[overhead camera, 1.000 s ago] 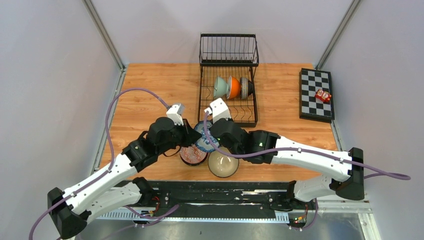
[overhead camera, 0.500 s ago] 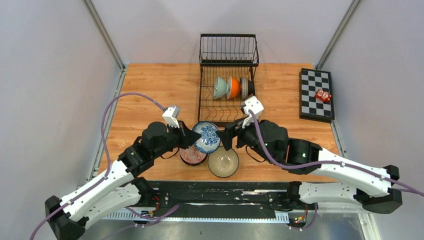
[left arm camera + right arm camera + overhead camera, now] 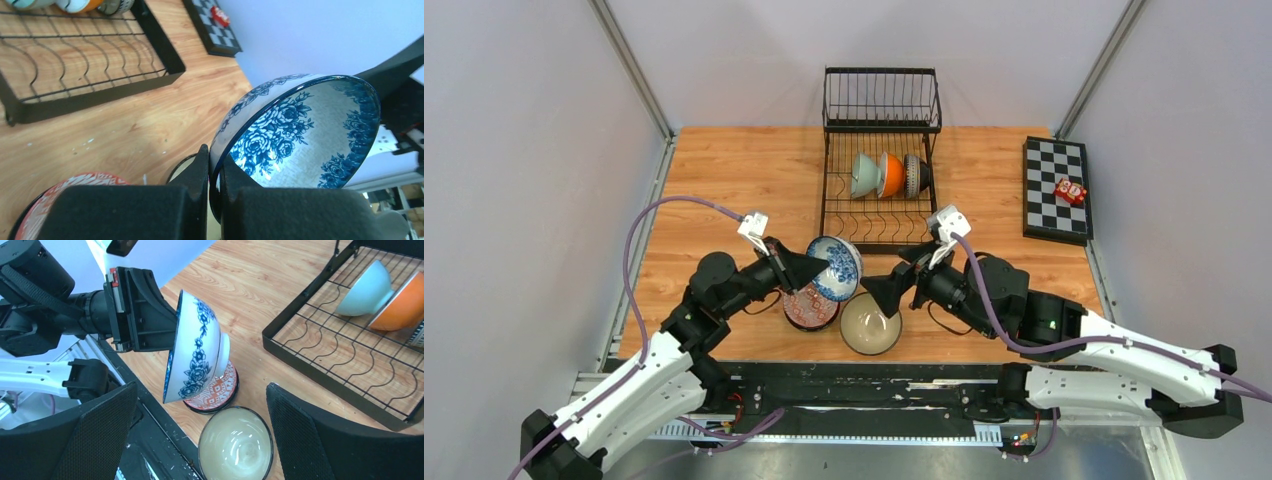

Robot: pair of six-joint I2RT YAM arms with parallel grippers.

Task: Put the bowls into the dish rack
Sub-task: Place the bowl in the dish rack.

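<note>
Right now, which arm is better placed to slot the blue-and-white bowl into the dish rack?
Left. The left gripper is shut on the rim of the blue-and-white bowl, held on edge near the dish rack; the right gripper hangs open and empty.

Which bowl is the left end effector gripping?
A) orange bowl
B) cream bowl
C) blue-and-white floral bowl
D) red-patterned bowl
C: the left end effector is pinched on the rim of the blue-and-white floral bowl, which is held on edge. The red-patterned bowl and cream bowl sit on the table, and the orange bowl stands in the dish rack.
</note>
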